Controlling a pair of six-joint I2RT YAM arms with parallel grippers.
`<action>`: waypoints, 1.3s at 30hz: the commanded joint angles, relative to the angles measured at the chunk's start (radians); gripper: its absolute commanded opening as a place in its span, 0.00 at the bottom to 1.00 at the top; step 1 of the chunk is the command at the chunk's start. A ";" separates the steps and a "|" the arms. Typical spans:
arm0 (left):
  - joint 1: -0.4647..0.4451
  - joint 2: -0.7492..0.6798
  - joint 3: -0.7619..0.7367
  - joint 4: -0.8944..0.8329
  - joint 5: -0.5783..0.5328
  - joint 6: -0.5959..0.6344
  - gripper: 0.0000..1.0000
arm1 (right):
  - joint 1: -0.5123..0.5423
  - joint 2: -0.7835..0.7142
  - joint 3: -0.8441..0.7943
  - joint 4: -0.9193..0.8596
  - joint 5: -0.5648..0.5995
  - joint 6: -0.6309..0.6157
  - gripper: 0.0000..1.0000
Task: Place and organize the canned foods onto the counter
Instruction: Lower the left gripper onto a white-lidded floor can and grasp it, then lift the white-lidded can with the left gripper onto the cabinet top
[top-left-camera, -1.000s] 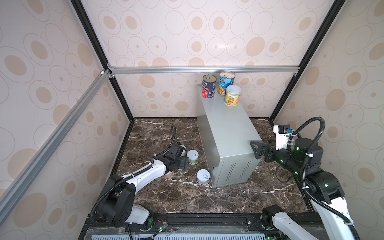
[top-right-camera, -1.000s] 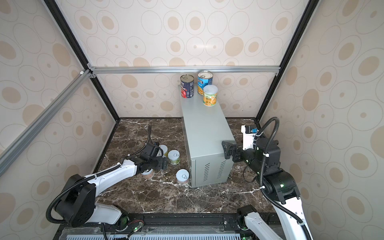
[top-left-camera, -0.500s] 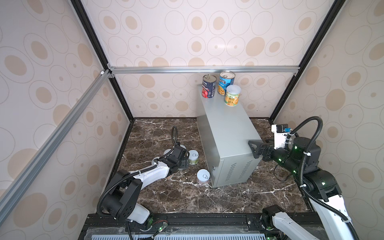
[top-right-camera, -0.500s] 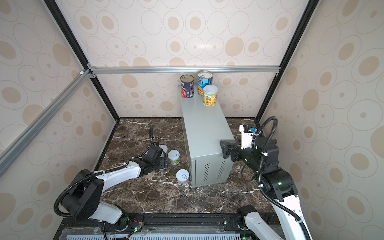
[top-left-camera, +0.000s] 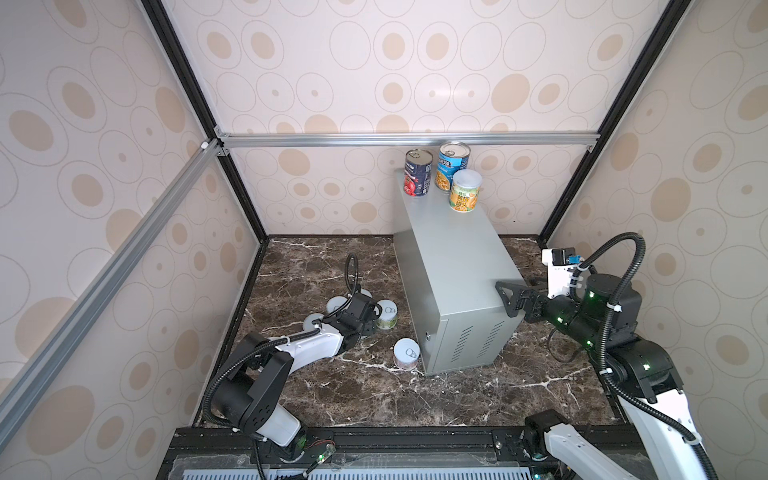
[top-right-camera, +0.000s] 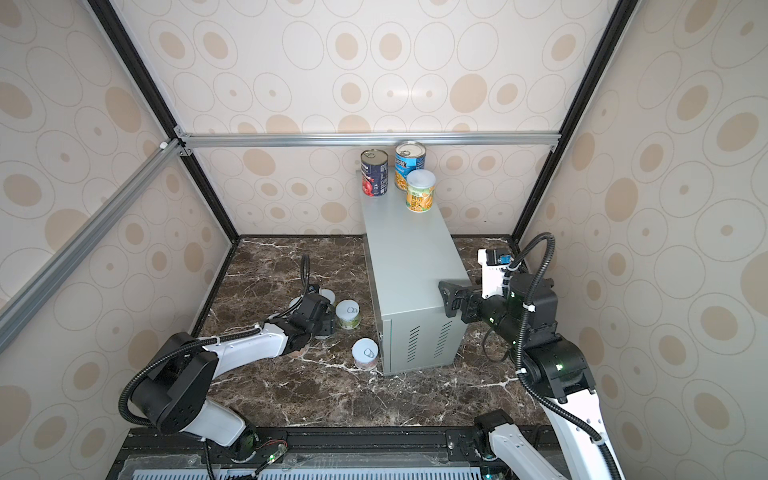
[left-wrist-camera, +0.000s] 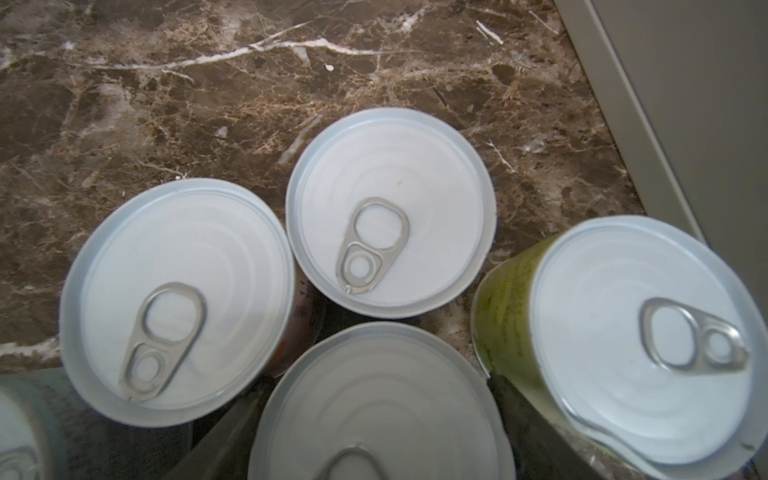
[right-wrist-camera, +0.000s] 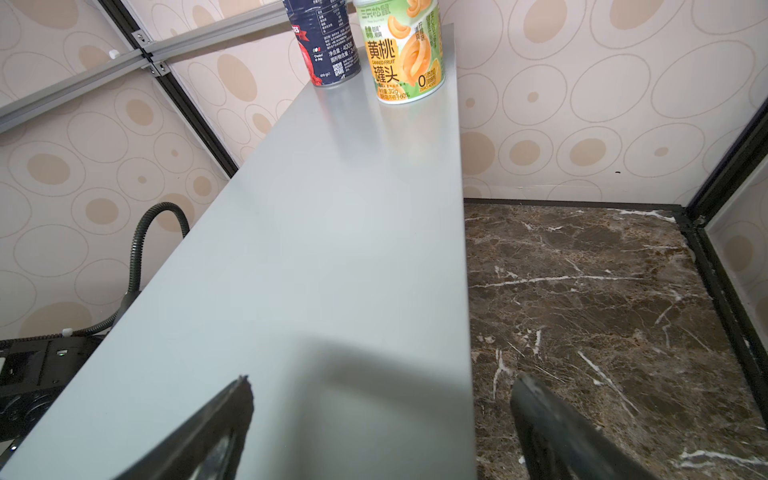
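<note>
Three canned foods stand at the far end of the grey counter: a navy-red can, a blue-yellow can and a green-yellow can. Several short white-lidded cans cluster on the marble left of it. In the left wrist view my left gripper is shut on one short can, with a dark finger against each side. A green-labelled can stands beside it. In both top views that can shows just right of the left gripper. My right gripper hangs open over the counter's near right edge, holding nothing.
A lone short can stands by the counter's front left corner. Another can sits just right of the left gripper. Patterned walls with black frame posts enclose the marble floor. The right arm leans in from the right.
My left gripper's jaws have closed in on a short can in the cluster, and the left arm has settled lower among the cans. The right gripper stays open above the counter's edge.
</note>
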 joint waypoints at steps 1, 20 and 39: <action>-0.005 -0.046 0.024 -0.087 -0.046 0.004 0.57 | -0.003 0.006 0.005 0.028 -0.028 -0.001 1.00; -0.006 -0.243 0.513 -0.513 0.164 0.434 0.00 | -0.004 0.064 0.119 0.017 -0.062 -0.034 1.00; -0.010 0.150 1.624 -1.022 0.763 0.747 0.00 | -0.003 0.184 0.294 -0.085 -0.107 -0.072 1.00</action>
